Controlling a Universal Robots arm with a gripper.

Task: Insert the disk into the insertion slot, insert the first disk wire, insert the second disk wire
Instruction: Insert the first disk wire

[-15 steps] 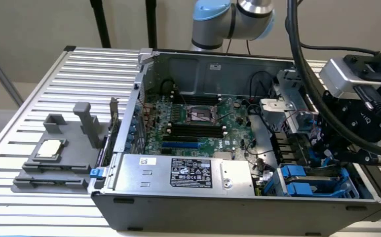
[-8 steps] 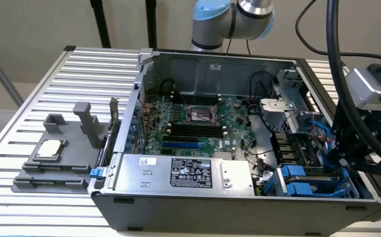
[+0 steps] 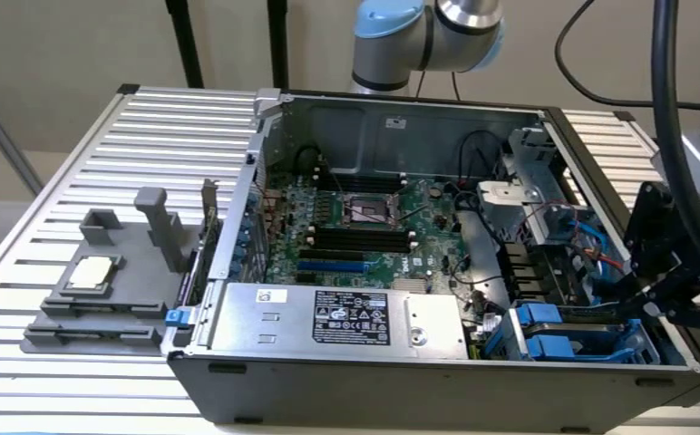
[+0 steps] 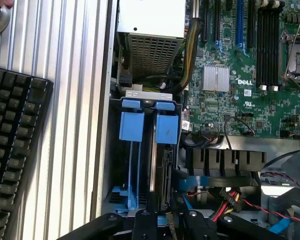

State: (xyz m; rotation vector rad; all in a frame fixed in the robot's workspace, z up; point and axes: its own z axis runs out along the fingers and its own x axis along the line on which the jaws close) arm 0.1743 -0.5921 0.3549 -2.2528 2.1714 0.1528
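Just ahead of our black claw we see the insertion slot, grey with bright blue tabs; beyond it a green motherboard; beside the claw, a ribbed silver table and black keyboard.

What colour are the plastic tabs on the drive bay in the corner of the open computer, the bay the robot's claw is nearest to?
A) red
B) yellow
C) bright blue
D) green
C: the wrist view looks straight onto the insertion slot, and the plastic tabs at its rim are bright blue against the grey metal walls.
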